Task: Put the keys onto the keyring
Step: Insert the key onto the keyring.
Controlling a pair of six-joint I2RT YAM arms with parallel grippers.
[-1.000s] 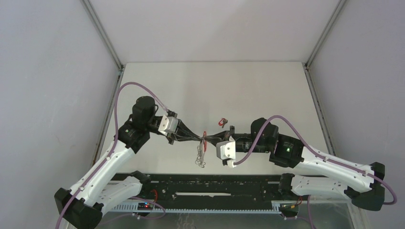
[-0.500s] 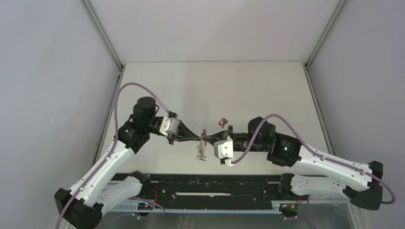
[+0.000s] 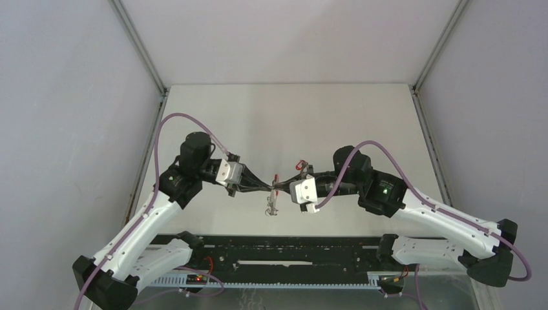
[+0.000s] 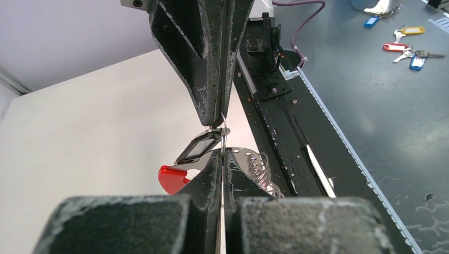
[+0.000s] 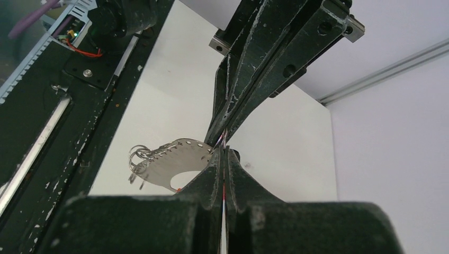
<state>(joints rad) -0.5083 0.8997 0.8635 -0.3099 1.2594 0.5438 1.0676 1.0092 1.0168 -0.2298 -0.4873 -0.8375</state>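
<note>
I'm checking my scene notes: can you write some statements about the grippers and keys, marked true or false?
1. The left gripper and right gripper meet tip to tip above the table. True.
2. The left gripper is wide open. False: both grippers are shut, pinching at the keyring.
3. The keys lie flat on the table. False: they hang below the fingertips.
4. A small red item lies on the table beyond the right gripper. True.

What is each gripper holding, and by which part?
The left gripper and right gripper both pinch the thin silvery metal keyring, at opposite edges.
</note>
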